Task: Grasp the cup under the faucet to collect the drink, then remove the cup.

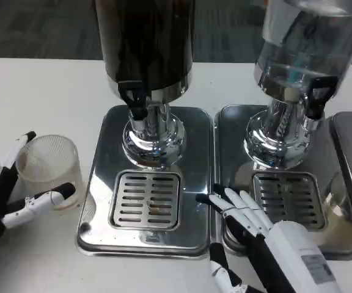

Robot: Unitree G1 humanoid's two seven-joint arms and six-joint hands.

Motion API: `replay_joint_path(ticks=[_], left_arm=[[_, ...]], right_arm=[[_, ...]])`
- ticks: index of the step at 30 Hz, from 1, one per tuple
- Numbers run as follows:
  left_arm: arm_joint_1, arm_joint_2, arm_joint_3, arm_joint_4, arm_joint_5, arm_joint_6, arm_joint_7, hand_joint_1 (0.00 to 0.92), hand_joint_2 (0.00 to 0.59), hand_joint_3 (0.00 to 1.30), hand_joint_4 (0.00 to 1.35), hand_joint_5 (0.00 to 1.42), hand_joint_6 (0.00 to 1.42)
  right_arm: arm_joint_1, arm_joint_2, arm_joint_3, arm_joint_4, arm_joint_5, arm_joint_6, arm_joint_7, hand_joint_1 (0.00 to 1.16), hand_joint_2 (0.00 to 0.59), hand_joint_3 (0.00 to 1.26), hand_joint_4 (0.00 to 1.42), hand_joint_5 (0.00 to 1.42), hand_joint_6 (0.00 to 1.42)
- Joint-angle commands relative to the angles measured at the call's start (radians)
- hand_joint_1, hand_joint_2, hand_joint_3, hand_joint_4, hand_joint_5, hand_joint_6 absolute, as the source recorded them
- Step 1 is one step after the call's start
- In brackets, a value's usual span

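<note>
I've got L hand open around cup off-tray, ready for the dark dispenser's faucet; R hand spread, idle.

Bright overhead light, glare on steel bases, soft focus

Two drink dispensers are set side by side at the back of the table, the left dispenser beside the right dispenser. Each is mounted on its own tray, with a drain grate placed before the left faucet. The cup stands on the table left of the left tray between the left hand's open fingers. The right hand is held above the front of the right tray.
</note>
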Motion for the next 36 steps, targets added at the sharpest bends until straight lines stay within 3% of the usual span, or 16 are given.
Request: replay_joint_path(ticks=[1,11,25,36], left_arm=[[-0.009,-0.007,-0.008,0.008,-0.005,-0.025,0.033,0.055,0.068,0.0,0.0,0.11,0.15],[-0.006,-0.005,0.0,0.024,-0.025,-0.043,0.025,0.048,0.066,0.0,0.0,0.11,0.15],[-0.033,-0.051,-0.002,0.066,-0.06,-0.071,0.006,0.066,0.081,0.0,0.0,0.13,0.2],[-0.041,-0.059,-0.002,0.078,-0.083,-0.093,-0.003,0.098,0.106,0.0,0.0,0.19,0.24]], right_arm=[[0.002,0.0,-0.003,0.007,0.012,0.005,0.004,0.48,0.585,0.17,0.07,0.04,0.31],[-0.001,-0.001,-0.006,0.01,0.025,0.01,0.013,0.48,0.585,0.17,0.07,0.05,0.29],[-0.005,-0.002,-0.007,0.016,0.022,0.018,0.013,0.48,0.577,0.17,0.08,0.05,0.29],[-0.007,-0.001,-0.009,0.019,0.037,0.021,0.026,0.47,0.573,0.17,0.08,0.05,0.29]])
